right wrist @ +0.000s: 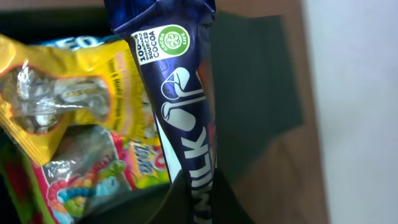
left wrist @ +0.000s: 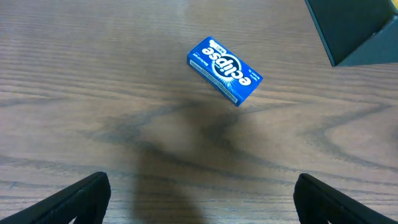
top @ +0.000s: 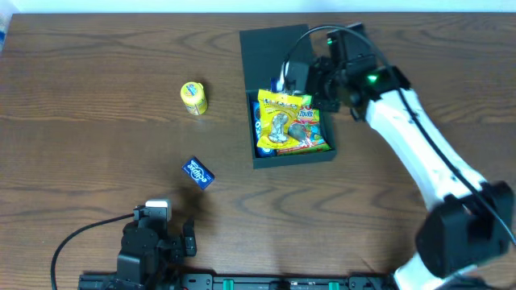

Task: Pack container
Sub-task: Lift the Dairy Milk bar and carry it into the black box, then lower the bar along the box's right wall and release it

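Note:
The dark teal-green container (top: 264,159) stands open at the table's middle back, its flap lid (top: 266,48) laid back behind it. Inside lie yellow and colourful snack packets (top: 292,122), also seen in the right wrist view (right wrist: 56,93). My right gripper (top: 297,79) is over the container's back edge, shut on a dark blue chocolate bar (right wrist: 180,106) held over the packets. My left gripper (left wrist: 199,199) is open and empty near the front edge, a blue Eclipse gum box (left wrist: 225,69) ahead of it; the gum box also shows from overhead (top: 198,172).
A small yellow can (top: 193,97) stands to the left of the container. A corner of the container (left wrist: 354,31) shows at the top right of the left wrist view. A cable loops from the left arm's base (top: 72,242).

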Action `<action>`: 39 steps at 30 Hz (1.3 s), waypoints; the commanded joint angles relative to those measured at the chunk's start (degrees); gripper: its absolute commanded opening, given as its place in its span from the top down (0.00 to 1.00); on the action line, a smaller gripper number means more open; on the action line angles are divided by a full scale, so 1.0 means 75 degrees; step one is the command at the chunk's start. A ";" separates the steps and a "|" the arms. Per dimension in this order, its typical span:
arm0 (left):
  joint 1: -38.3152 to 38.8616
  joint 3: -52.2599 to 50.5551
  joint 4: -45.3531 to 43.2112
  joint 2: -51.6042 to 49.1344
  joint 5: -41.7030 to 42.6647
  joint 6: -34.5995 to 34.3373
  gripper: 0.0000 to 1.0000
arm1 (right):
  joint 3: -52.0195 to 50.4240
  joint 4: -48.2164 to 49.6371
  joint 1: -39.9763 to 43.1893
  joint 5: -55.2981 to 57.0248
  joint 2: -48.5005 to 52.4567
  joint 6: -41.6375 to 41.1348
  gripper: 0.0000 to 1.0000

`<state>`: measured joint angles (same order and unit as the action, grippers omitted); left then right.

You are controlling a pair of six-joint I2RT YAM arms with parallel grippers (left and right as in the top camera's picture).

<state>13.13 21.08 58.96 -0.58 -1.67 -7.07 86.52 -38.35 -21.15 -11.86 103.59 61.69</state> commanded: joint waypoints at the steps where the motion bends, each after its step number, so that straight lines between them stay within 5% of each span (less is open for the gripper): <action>1: -0.0047 -0.0096 0.0501 0.0050 -0.0198 -0.0087 0.05 | 0.0166 0.0000 -0.0070 -0.0254 0.0423 0.0554 0.99; 39: -0.0047 -0.0096 0.0501 0.0050 -0.0198 -0.0087 0.05 | 0.0166 0.1524 -0.0536 0.0329 0.1798 0.0460 0.99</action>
<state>13.13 21.08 58.96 -0.58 -1.67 -7.07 86.61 -27.55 -24.73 -11.92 116.77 66.08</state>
